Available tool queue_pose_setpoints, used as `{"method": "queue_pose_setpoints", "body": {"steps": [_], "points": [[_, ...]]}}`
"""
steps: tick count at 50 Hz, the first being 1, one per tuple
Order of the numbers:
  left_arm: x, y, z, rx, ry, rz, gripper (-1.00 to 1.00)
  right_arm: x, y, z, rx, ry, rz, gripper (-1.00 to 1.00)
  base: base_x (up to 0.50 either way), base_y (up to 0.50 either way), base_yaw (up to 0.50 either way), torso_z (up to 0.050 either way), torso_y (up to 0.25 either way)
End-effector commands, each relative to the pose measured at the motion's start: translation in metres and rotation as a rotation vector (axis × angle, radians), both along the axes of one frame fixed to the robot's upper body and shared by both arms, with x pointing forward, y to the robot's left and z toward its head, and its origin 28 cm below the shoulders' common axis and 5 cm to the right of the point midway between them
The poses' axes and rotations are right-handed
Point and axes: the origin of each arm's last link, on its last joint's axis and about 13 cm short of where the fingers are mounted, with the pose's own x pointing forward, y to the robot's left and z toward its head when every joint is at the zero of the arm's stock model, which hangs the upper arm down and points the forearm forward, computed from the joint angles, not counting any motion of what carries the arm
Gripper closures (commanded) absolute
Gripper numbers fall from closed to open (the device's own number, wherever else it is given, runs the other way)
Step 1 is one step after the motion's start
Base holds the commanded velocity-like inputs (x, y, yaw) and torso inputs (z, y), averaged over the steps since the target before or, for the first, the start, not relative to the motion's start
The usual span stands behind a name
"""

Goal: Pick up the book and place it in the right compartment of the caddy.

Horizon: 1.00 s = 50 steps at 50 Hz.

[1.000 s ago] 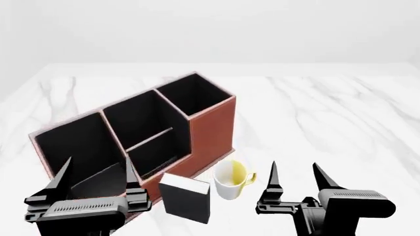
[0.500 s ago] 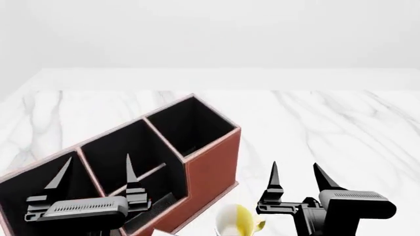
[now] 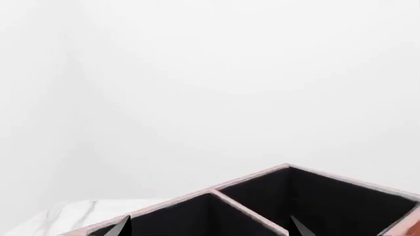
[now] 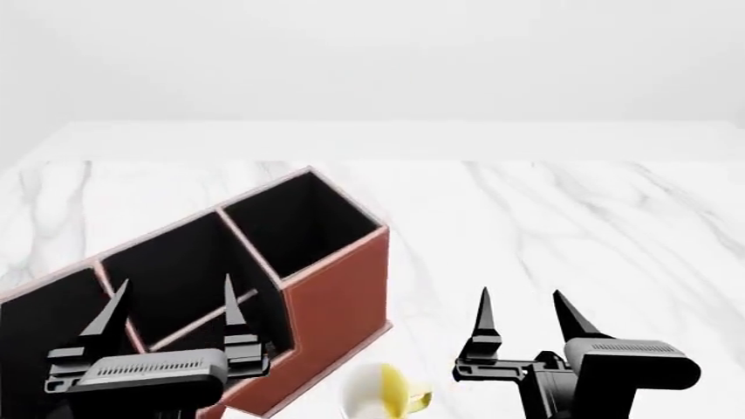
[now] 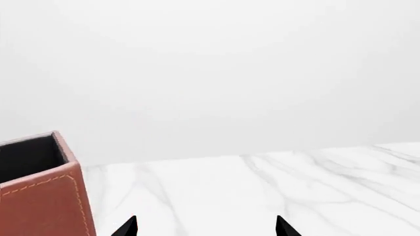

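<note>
The reddish-brown caddy (image 4: 338, 297) stands at the left of the head view, running off the frame's left edge. Its right compartment (image 4: 300, 223), tall and black-lined, is the end nearest the centre. The book is out of view. My left gripper (image 4: 173, 286) is open and hovers in front of the caddy's middle sections. My right gripper (image 4: 521, 297) is open over bare marble to the right of the caddy. In the left wrist view, the left gripper (image 3: 208, 227) looks into the caddy (image 3: 249, 177), with black sections split by a divider. The right wrist view shows the right gripper (image 5: 204, 227) beside the caddy (image 5: 46, 201).
A white-and-yellow mug (image 4: 385, 397) sits at the bottom edge of the head view, between the caddy and my right gripper, partly cut off. The white marble table (image 4: 582, 218) stretches to the right and back, ending at a far edge before a plain pale wall.
The head view has lifted and turned. The caddy slid down and left in the frame, the book dropped out of view and the mug is now cut off. Both grippers stay open.
</note>
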Motion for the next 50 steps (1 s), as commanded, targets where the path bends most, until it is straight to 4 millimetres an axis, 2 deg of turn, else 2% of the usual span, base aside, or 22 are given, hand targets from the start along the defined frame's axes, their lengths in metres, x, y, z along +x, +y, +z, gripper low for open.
{"method": "queue_pose_setpoints", "body": {"steps": [1, 8, 18, 47, 50], "points": [[-0.0001, -0.0004, 0.0, -0.002, 0.001, -0.003, -1.0, -0.0001, -0.0001, -0.0004, 0.002, 0.004, 0.005, -1.0, 0.0, -0.5, 0.0, 0.0, 0.0], [-0.0001, -0.0003, 0.0, -0.002, 0.002, -0.004, -1.0, -0.0002, 0.0001, -0.0003, 0.003, 0.003, 0.004, -1.0, 0.0, -0.5, 0.0, 0.0, 0.0], [-0.0003, -0.0003, 0.0, -0.001, 0.002, -0.004, -1.0, -0.0002, -0.0003, 0.0001, -0.004, 0.007, -0.013, -1.0, 0.0, 0.0, 0.0, 0.0, 0.0], [0.0002, -0.0008, -0.0002, 0.002, 0.003, -0.003, -1.0, 0.0008, -0.0001, -0.0016, -0.026, 0.008, -0.018, -1.0, 0.0, 0.0, 0.5, 0.0, 0.0], [-0.0007, -0.0048, -0.0038, 0.014, 0.009, -0.016, -1.0, -0.0011, 0.0017, -0.0035, -0.024, 0.011, 0.0, -1.0, 0.0, 0.0, 0.0, 0.0, 0.0]]}}
